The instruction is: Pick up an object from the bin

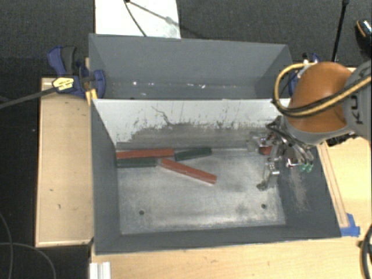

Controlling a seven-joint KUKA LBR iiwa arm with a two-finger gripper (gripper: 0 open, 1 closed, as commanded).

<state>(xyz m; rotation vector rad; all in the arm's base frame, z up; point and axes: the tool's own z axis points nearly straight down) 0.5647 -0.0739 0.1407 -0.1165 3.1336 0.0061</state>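
Four slim bars cluster at the back left of the grey bin (200, 211): a long red bar (145, 153), a dark green bar (136, 162) touching it, a shorter green bar (193, 153) and a slanted orange-red bar (188, 171). The hand (266, 182) points down at the right with a reddish piece at its fingers, well apart from them; whether it is spread or closed cannot be told.

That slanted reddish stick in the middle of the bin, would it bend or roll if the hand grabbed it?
The reddish stick looks straight and flat-sided, so it is probably stiff and unlikely to roll. It looks slim, so likely light. It lies flat on the bin floor, so a push would probably just slide it.
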